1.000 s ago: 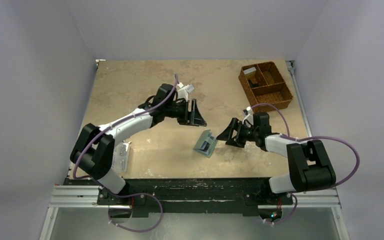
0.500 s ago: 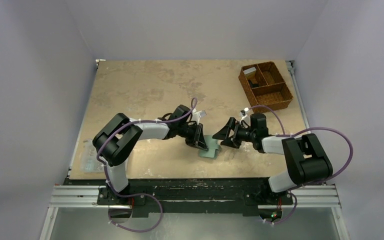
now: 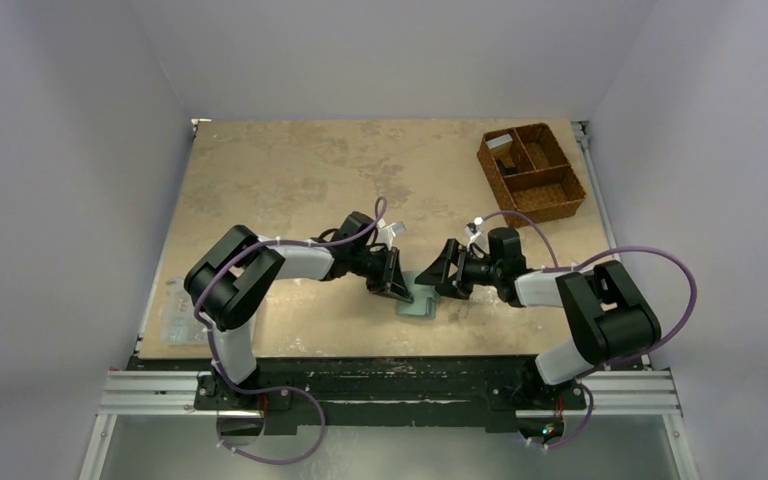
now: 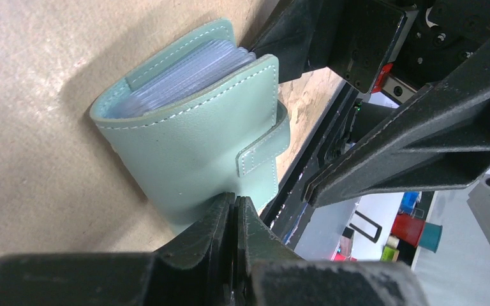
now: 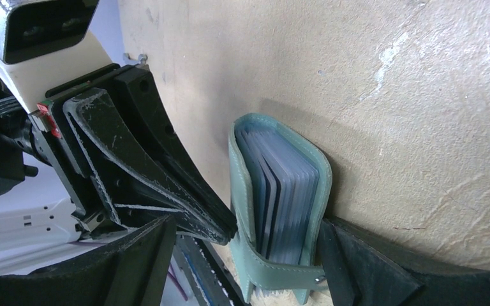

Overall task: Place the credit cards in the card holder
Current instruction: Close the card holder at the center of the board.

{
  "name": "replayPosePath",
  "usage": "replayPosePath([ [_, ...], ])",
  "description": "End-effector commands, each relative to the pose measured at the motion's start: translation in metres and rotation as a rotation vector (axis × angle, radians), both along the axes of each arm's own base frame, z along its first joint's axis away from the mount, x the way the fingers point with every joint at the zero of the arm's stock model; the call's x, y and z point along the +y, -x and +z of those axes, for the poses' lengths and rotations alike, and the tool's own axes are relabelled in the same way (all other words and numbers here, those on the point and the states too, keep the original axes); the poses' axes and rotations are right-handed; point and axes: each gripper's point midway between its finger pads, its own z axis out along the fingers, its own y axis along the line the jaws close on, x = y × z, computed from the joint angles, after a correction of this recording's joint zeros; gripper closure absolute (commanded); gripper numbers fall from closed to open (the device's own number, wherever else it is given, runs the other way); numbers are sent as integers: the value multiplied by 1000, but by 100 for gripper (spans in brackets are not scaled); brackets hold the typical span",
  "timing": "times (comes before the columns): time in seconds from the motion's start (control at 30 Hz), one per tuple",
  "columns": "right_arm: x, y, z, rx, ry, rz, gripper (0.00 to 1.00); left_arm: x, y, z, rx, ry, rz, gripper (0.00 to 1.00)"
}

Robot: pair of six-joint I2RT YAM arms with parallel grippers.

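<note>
Blocking the overhead view, left fingers [image 3: 397,279] partly cover the card holder [image 3: 421,304].

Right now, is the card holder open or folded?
Folded: both covers of the card holder wrap the clear sleeves, gaping slightly. Whether the strap is snapped: cannot tell.

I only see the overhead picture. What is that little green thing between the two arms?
Observer: A mint-green card holder. The left wrist view shows clear sleeves fanned between its covers.
Operator: Is the right arm's tool squeezing it?
Observer: No. In its own wrist view the right tool stands open, with one finger on each side of the card holder.
</note>
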Motion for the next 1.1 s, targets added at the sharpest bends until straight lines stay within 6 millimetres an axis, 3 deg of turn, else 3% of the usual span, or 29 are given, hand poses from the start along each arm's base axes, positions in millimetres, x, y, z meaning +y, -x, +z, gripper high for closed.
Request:
replayPosePath([
  [0.0, 1, 21, -22, 89, 53, 56, 13, 27, -6, -35, -1, -134, 76, 99],
  [0.13, 12, 16, -13, 71, 0, 42, 21, 24, -5, -32, 2, -108, 72, 99],
  [0.27, 19, 2, -4, 9, 71, 42, 31, 14, -3, -17, -8, -53, 40, 99],
  [0.37, 21, -6, 2, -39, 141, 54, 49, 14, -3, -6, -29, -32, 31, 95],
  [0.47, 21, -14, 10, -85, 188, 66, 76, 20, -9, 8, -75, -40, 43, 88],
  [0.53, 16, -21, 17, -132, 244, 79, 89, 30, -19, 23, -119, -44, 75, 84],
  [0.67, 7, -50, 56, -324, 425, 96, 100, 72, -42, 45, -189, -104, 196, 76],
  [0.8, 5, -69, 78, -467, 697, 70, 100, 136, -68, 61, -233, -191, 383, 73],
  [0.97, 23, -56, 65, -541, 1113, 73, 92, 205, -84, 70, -222, -214, 651, 72],
  [1.07, 43, -36, 53, -592, 1270, 96, 89, 222, -85, 73, -221, -191, 726, 71],
])
